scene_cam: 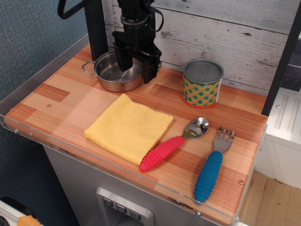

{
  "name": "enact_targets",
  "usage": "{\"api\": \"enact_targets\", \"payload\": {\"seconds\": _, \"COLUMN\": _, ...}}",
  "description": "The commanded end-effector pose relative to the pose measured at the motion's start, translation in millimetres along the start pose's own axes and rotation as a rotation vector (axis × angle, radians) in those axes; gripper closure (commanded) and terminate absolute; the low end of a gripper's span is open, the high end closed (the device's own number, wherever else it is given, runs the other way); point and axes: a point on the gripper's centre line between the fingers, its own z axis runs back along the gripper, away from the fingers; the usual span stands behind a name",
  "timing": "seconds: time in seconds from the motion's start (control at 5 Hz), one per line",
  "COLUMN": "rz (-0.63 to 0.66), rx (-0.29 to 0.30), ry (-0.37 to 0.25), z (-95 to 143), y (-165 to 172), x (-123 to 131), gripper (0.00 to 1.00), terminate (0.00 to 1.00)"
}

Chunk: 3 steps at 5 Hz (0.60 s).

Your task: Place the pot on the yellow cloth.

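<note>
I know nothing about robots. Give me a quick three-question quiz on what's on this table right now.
1. True or false: the pot already sits on the yellow cloth.
2. Which handle is red: A) the spoon or B) the fork?
3. Fill in: the gripper straddles the pot's ____ rim.

Key: 1. False, it stands behind the cloth on the table. 2. A. 3. Right, its fingers apart, one inside and one outside.

Whitewashed plank wall [225, 33] behind wooden counter [70, 101].
</note>
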Motion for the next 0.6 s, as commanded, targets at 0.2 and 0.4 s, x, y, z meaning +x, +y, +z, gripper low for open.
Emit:
{"api": "enact_targets", "payload": {"seconds": 0.2, "rz": -0.016, "rx": 0.051, "ry": 0.026, "z": -2.2, "y": 4.4, "x": 6.6, "gripper": 0.00, "terminate": 0.00}}
{"api": "enact_targets", "payload": {"seconds": 0.4, "rz": -0.015, "rx": 0.052, "ry": 0.026, "z": -5.1, "y": 5.4, "x": 5.8, "gripper": 1.00, "terminate": 0.00}}
